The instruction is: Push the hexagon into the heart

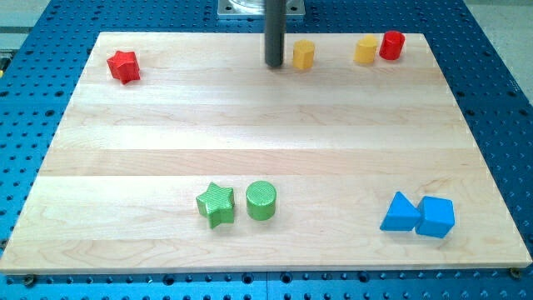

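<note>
Nearest the view's bottom, a green star (216, 205) is lying just beside a green cylinder (261, 200) at the lower middle of the wooden board (266, 125), the star on the view's left. At the lower right, a blue triangular block (400, 213) is touching a blue cube (436, 217). Farther up, at the upper left of the frame, a red star (123, 66) is sitting alone, well apart from the others. Along the view's top, my tip (274, 64) is resting on the board just to the left of a yellow hexagon (303, 55), close beside it, though contact cannot be told. The rod is a plain dark post with no fingers, so it is gripping nothing. Farther right, a yellow heart (366, 50) is sitting against a red cylinder (391, 45) near the upper right corner, with the hexagon lying well apart from the heart.
</note>
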